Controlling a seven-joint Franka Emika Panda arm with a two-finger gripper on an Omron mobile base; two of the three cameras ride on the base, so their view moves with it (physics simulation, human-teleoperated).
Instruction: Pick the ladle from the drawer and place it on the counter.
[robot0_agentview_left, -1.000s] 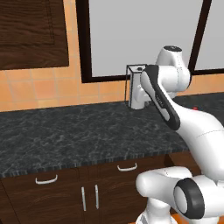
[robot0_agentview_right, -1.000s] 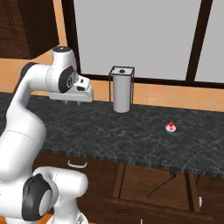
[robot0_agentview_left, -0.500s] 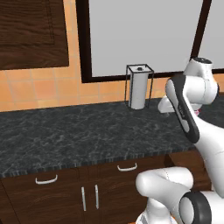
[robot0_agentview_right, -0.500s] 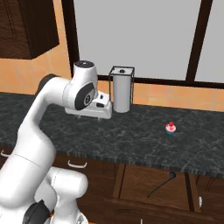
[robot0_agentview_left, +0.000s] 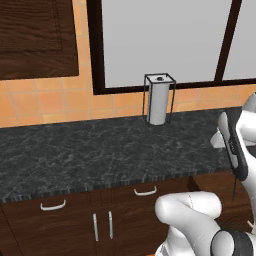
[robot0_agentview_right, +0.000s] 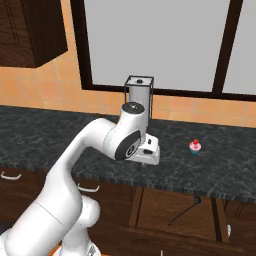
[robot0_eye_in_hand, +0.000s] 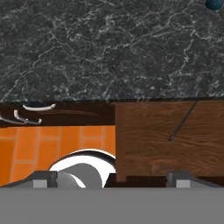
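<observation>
stage: pick not yet done | slim dark ladle (robot0_eye_in_hand: 183, 120) lies in open wooden drawer (robot0_eye_in_hand: 144, 151) | my gripper (robot0_eye_in_hand: 112, 178) spread apart, empty | black marbled stone table (robot0_eye_in_hand: 109, 48) bare of ladle

A: What's on the counter (robot0_agentview_left: 100, 150) from the left side?

B: Black marbled stone, running the full width. A paper towel roll in a wire holder (robot0_agentview_left: 159, 99) stands upright at the back, against the orange tile wall (robot0_agentview_left: 45, 102), just under the dark window frame (robot0_agentview_left: 160, 85).

A: Cabinets?

B: Dark wood below. Two drawer fronts with curved silver handles (robot0_agentview_left: 52, 205) and a pair of doors with vertical handles (robot0_agentview_left: 102, 226) between them. One upper cabinet (robot0_agentview_left: 35, 37) top left.

A: Arm?

B: White arm (robot0_agentview_left: 235, 145) rises at the right edge, over the counter's right end. A thin dark rod (robot0_agentview_left: 234, 184) shows below it, in front of the wood; can't tell what it is.
</observation>
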